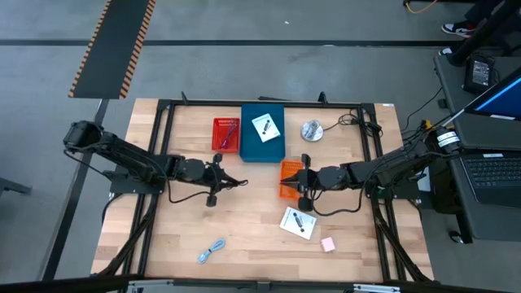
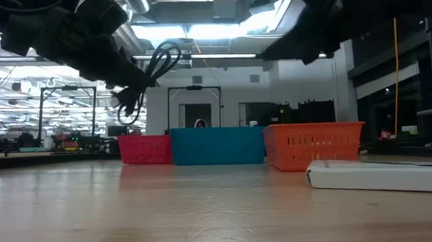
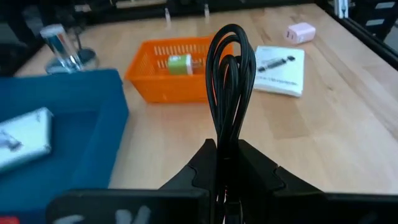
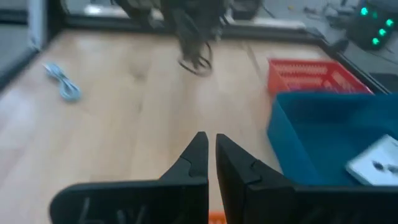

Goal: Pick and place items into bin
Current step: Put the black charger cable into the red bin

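Note:
My left gripper [image 1: 218,176] hovers left of the table's middle, shut on the black coiled cable [image 3: 230,81], which shows lifted in the low view [image 2: 157,65]. My right gripper [image 4: 210,146] is above the orange bin [image 1: 286,181], its fingers shut on nothing. A tiny green piece [image 3: 179,63] lies inside the orange bin [image 3: 180,74]. One white card [image 1: 265,127] rests in the blue bin [image 1: 263,146]. Another white card [image 1: 299,221], the pink block [image 1: 328,243] and the light-blue cable [image 1: 212,251] lie flat on the table. My left gripper pinches the bundled strands of the black cable [image 3: 225,146] between its two fingers. The fingers come in about level, from the table's left. The looped end [image 3: 231,43] sticks out past the fingertips toward the right. The cable is lifted clear of the table, its other end [image 2: 130,103] hanging below the gripper.
A red bin [image 1: 225,133] stands left of the blue bin, near the far edge. A round silver disc [image 1: 311,130] with a dark cord sits right of the blue bin. Bare wood lies in the near-left part of the table. A laptop sits beyond the right edge.

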Controlling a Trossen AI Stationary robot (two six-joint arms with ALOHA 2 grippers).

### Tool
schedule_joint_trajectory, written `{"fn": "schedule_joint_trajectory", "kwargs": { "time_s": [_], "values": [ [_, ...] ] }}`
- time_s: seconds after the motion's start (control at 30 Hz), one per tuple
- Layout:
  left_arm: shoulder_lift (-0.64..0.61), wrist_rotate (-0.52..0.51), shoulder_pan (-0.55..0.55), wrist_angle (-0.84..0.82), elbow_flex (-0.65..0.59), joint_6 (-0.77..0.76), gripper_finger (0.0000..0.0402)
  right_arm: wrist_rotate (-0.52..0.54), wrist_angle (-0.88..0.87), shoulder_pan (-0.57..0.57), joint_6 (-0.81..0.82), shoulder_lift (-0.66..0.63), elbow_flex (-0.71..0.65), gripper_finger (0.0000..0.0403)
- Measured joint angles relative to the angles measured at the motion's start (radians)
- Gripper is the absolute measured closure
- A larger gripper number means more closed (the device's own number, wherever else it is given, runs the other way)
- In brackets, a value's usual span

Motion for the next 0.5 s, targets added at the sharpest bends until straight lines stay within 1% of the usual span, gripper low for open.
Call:
{"fn": "schedule_joint_trajectory", "kwargs": {
  "time_s": [0.1,0.27,0.43,0.5],
  "values": [
    [-0.022,0.001,0.021,0.011,0.000,0.041,0.0369,-0.018,0.052,0.000,0.000,0.000,0.000,0.0391],
    [-0.104,-0.002,0.075,0.004,0.000,0.054,0.0369,-0.018,0.053,0.000,-0.004,0.000,0.000,0.0391],
    [-0.173,-0.110,0.154,-0.095,0.001,-0.061,0.0369,-0.010,0.058,0.000,-0.104,0.000,0.000,0.0391],
    [-0.182,-0.117,0.185,-0.125,0.001,-0.109,0.0369,-0.009,0.077,-0.006,-0.140,0.000,0.000,0.0391]
  ]
}}
